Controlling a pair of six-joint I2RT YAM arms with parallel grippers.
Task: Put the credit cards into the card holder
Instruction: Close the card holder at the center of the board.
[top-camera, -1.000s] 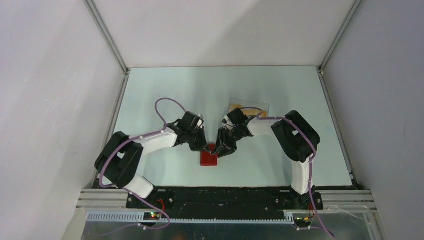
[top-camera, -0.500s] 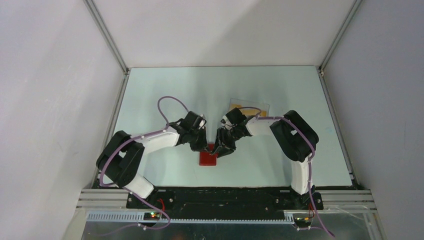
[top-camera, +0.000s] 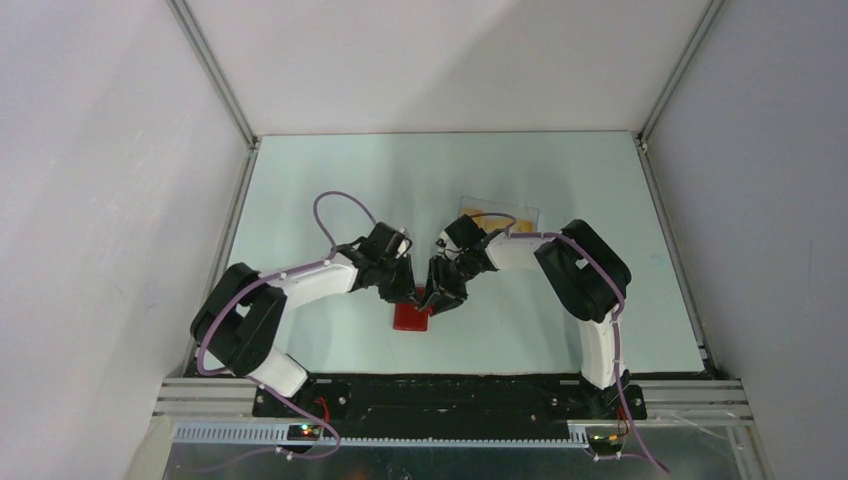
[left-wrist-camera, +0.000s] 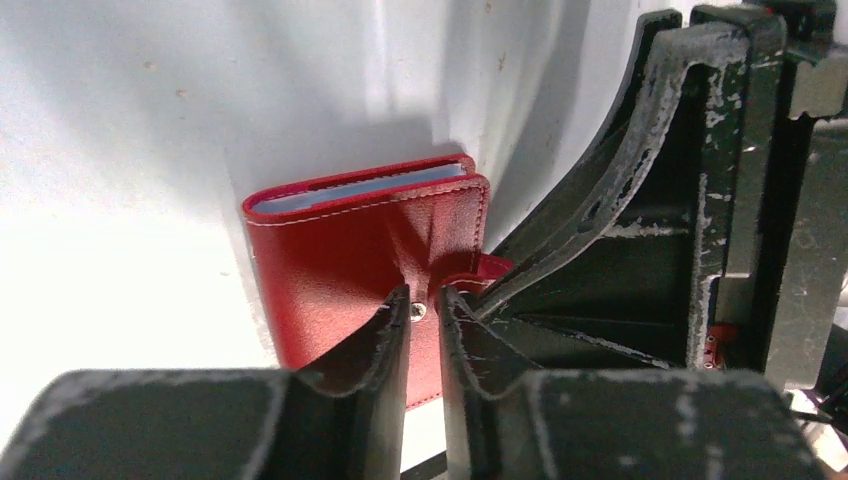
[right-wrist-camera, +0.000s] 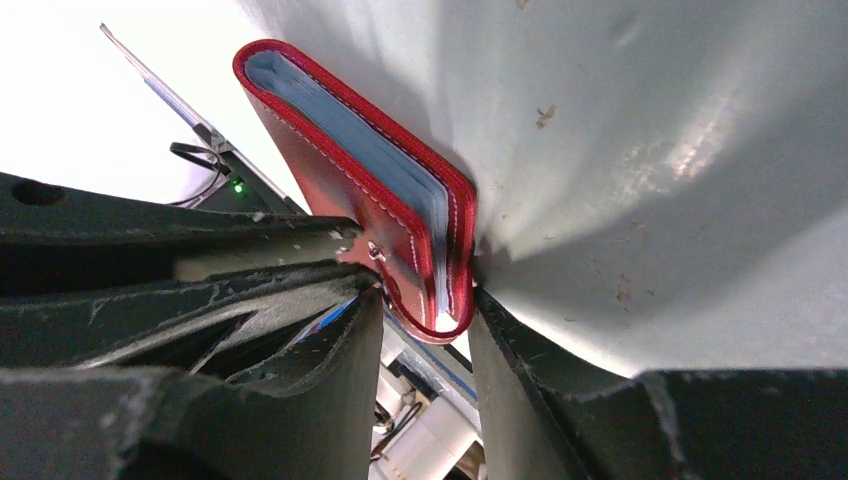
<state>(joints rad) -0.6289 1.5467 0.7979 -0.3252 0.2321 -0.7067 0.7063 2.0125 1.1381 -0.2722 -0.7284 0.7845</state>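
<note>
Red leather, the card holder (top-camera: 411, 318) lies closed on the table (top-camera: 330, 180), just under both pincers, with its long side running toward the near edge. The right gripper (right-wrist-camera: 425, 297) straddles its open edge. The left gripper (left-wrist-camera: 424, 298), its fingers only a little apart, is closest to the closing tab (left-wrist-camera: 488, 268). The credit cards (top-camera: 492, 214) lie behind the right wrist, half hidden, so I cannot count them.

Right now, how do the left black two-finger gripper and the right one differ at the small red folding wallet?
The left gripper has its fingers a narrow gap apart; the right gripper stands wider. The left gripper's tips sit at the snap on the red wallet; the right gripper straddles its open edge, a finger on each side. Both are black, scuffed and at the wallet.
</note>
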